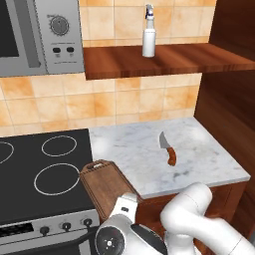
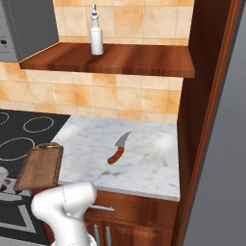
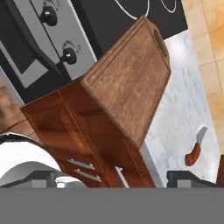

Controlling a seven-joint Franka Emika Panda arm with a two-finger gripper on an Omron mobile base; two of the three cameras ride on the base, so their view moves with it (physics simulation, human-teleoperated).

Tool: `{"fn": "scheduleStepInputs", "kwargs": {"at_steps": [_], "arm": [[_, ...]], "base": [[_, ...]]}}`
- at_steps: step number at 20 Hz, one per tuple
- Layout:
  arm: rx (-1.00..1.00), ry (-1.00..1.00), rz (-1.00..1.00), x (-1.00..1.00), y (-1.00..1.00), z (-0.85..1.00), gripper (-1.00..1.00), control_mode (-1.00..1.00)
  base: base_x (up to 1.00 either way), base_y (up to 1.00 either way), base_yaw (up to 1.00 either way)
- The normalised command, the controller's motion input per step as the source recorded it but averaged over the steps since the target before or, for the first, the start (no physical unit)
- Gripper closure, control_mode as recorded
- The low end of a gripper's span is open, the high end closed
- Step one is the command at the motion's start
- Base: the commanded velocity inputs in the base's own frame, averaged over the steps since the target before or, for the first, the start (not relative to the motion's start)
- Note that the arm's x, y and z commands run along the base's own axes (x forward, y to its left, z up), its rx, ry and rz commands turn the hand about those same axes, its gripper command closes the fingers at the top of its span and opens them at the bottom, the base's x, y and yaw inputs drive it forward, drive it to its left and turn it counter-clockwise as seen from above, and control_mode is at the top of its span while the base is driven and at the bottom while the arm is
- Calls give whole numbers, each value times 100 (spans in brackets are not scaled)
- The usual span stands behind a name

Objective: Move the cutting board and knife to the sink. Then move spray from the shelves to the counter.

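The brown cutting board (image 1: 102,182) lies on the left front corner of the marble counter (image 1: 204,154), beside the stovetop, with its loop handle toward the wall. Its front end juts past the counter's edge (image 3: 129,83). The knife (image 1: 170,150) lies alone mid-counter, blade toward the wall (image 2: 117,150) (image 3: 195,149). The white spray (image 1: 149,36) stands upright on the wooden shelves (image 1: 169,60), high above the counter (image 2: 96,34). My gripper (image 3: 113,179) is open and holds nothing. It hangs above counter height, in front of the board's near end. The sink is out of view.
A black stovetop (image 1: 40,172) with ring burners and front knobs (image 3: 68,54) borders the counter on the left. A microwave (image 1: 45,35) hangs above it. A tall dark wooden cabinet wall (image 2: 206,96) closes off the counter's right side. Drawer handles (image 3: 81,168) sit under the counter.
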Motion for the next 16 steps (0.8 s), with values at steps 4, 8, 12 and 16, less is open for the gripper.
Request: {"fn": "scheduleStepInputs", "kwargs": {"at_steps": [4,8,12,16], "arm": [[-9,-31,4,0,1,-15,-100,-100],[-4,-17,7,3,0,-4,-100,-100],[-4,-2,4,0,0,0,-100,-100],[-6,-6,4,2,3,0,-100,-100]], "base": [[0,0,0],[0,0,0],[0,0,0],[0,0,0]]}}
